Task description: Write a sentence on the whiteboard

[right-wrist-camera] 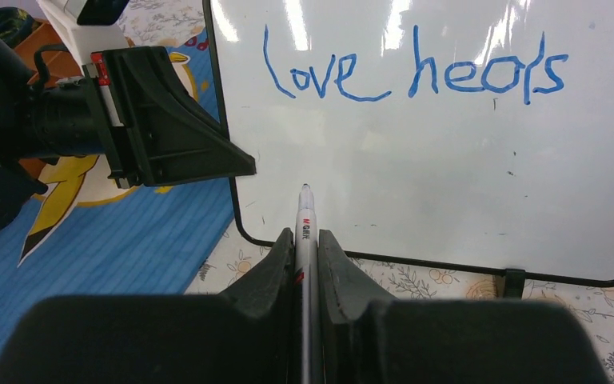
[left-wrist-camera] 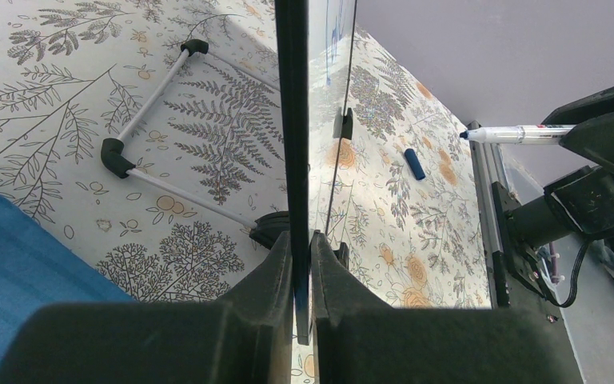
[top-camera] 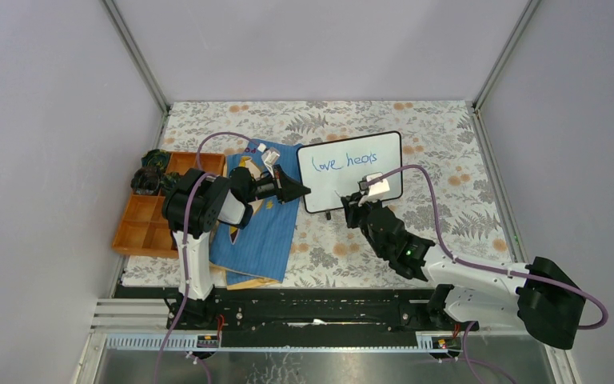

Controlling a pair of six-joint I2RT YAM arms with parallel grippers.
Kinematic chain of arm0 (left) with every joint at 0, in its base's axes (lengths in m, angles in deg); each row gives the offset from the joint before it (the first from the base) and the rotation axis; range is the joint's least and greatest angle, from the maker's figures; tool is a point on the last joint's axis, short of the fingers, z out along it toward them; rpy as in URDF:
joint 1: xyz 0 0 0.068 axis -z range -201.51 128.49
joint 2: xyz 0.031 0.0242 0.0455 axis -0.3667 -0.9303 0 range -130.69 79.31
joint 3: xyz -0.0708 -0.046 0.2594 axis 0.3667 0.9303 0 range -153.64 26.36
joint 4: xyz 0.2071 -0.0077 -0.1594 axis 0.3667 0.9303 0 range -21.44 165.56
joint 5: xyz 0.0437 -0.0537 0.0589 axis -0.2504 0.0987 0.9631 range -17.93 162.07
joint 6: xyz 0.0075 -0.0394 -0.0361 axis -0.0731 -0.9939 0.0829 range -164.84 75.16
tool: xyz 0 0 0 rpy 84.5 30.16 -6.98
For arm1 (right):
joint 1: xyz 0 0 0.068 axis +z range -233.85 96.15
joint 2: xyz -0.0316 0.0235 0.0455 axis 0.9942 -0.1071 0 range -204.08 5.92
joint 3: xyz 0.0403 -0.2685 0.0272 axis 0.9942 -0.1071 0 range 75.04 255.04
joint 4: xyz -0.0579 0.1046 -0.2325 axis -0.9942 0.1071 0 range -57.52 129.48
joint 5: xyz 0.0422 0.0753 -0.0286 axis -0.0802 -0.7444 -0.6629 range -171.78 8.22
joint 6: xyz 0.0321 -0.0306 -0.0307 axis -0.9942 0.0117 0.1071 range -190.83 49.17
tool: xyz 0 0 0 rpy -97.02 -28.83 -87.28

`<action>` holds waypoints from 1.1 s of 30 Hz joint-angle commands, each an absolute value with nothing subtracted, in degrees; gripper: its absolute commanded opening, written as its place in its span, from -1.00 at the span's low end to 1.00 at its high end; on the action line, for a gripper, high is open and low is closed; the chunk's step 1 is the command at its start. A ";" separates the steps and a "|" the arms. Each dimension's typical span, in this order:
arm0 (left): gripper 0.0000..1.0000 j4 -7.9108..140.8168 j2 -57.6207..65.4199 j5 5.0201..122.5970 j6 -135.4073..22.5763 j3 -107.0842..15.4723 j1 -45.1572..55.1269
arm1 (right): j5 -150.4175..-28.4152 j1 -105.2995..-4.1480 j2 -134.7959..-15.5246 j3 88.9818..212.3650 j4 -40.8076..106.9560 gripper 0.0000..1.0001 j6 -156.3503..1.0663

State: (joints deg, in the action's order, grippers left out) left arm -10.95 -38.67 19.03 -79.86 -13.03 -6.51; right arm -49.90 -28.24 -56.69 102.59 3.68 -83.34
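On the whiteboard, standing mid-table, the sentence reads only "love heals", with the second line not yet written. My left pincer clamps the board's left edge. My right pincer grips the marker, tip poised beneath "love".

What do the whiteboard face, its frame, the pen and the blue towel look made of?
The whiteboard looks like a smooth glossy coated panel, maybe melamine or painted metal: light streaks reflect off it. Its frame is thin matte black, probably plastic. The pen has a white printed barrel, likely plastic. The blue towel seems made of cloth: fine ribbed weave, no glare.
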 commanded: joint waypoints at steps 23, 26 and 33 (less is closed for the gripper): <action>-1.00 -0.88 -40.75 21.99 -74.19 -12.58 -6.84 | -49.77 -24.09 -57.92 105.89 -0.64 -1.00 -76.44; -1.00 -0.88 -40.75 22.03 -74.16 -12.57 -6.85 | -48.30 -24.09 -57.93 105.38 -1.16 -1.00 -76.70; -1.00 -0.88 -40.73 22.04 -74.19 -12.59 -6.85 | -45.90 -24.09 -56.20 103.47 -1.28 -1.00 -77.98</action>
